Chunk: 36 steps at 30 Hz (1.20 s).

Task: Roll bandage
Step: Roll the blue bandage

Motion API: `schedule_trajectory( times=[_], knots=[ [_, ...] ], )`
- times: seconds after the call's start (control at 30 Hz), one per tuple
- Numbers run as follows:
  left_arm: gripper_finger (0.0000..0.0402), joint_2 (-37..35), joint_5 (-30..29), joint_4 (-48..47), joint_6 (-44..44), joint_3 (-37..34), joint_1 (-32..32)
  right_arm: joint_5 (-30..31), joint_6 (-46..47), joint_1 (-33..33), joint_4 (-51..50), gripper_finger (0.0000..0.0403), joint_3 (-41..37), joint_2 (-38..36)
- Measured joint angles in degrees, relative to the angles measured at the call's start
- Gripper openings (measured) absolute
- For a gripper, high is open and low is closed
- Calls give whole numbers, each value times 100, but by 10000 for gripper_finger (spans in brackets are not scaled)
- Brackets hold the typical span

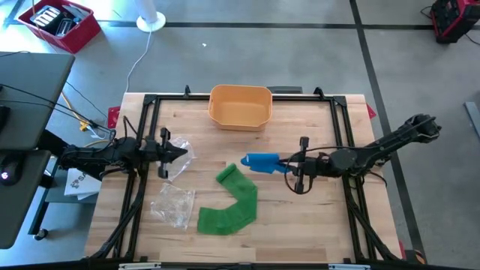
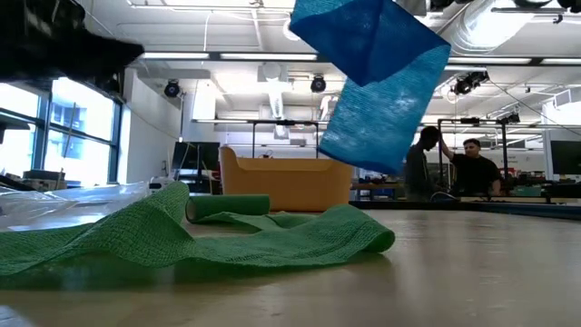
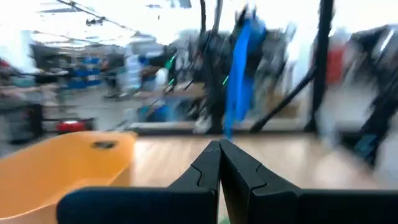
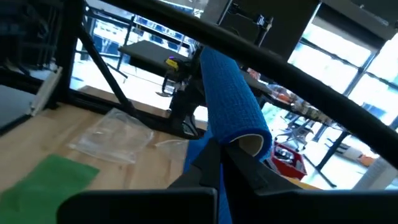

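The green bandage (image 2: 227,234) lies nearest the low camera, unrolled in a loose curve across the pale wooden tabletop (image 1: 315,225), one end still wound into a small roll. Behind the tabletop the room is a bright workshop with large windows, and two people (image 2: 454,168) stand at a bench far back.

The right hand (image 1: 288,163) reaches in level from the right edge, its fingers clamped together on the blue bandage (image 1: 262,161), holding it in the air above the tabletop's middle (a strip of it hangs down in the low view). The left hand (image 1: 182,152) stretches in from the left edge with its fingers pressed together and nothing between them, hovering over crumpled clear plastic wrappers (image 1: 174,202).

An orange bin (image 1: 240,106) sits at the far edge, well apart from both hands. A black frame (image 1: 150,101) borders the tabletop.
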Motion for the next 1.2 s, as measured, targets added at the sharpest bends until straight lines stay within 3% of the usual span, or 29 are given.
schedule_trajectory(
  times=[0.17, 0.37, 0.5, 0.63, 0.7, 0.83, 1.03, 1.2],
  knots=[
    [3, -1, 75, 1655, -1813, 0, -5, -381, 306, -132, -50, 0, 0, 0],
    [3, 372, 988, 3424, -1525, 2, -211, -726, 351, -356, -64, 0, 0, 0],
    [3, 1672, 1068, 4839, -325, 40, -909, -1132, 501, -412, -94, 0, 0, 0],
    [1, 3845, 932, 5851, 713, 738, -1660, -1362, 788, -411, -99, 0, 0, 0],
    [1, 4929, 573, 5909, 992, 1362, -1870, -1464, 889, -411, -111, 0, 0, 0],
    [1, 6722, -827, 5437, 966, 2677, -1957, -1485, 1127, -405, -120, 0, 0, -36],
    [1, 8205, -2330, 3834, 881, 4367, -1929, -1502, 1737, -312, -338, 0, 2, -267],
    [2, 8787, -2308, 2723, 1070, 5498, -2008, -1506, 2055, -188, -764, 0, -2, -392]
  ],
)
